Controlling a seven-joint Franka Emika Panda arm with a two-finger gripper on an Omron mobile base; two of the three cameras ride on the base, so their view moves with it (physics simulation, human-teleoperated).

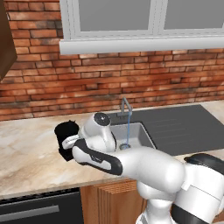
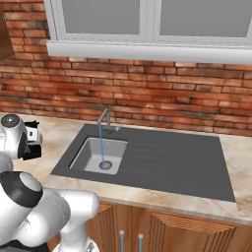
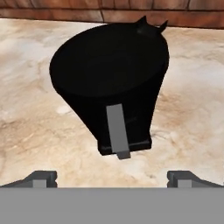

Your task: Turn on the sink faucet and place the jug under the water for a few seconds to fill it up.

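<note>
Our claw (image 3: 112, 179) stands wide open and holds nothing; its two dark tips rise well apart at the bottom of the hand view. Just ahead of it, between the lines of the two tips, the jug (image 3: 109, 83) stands on the worktop (image 3: 35, 122), with its handle (image 3: 118, 129) and light grey strip turned toward us. It looks tilted in that view, but we take that for the slant of the camera.

We judge the step in hand to be the grasp. To do it well, we should come down and forward until the handle, or the body just behind it, lies squarely between the tips, then close evenly so the jug does not twist or slide on its squarish base. We should lift only once the grip is firm.

Farther off, to the claw's right, the faucet (image 2: 104, 120) already runs: a thin blue stream of water (image 2: 101, 145) falls into the sink (image 2: 91, 152) by the drain.

From the left base view the arm covers much of the jug, and from the right the jug is mostly hidden behind the arm and hand. We cannot make out the lever's position, nor how the lid sits.
</note>
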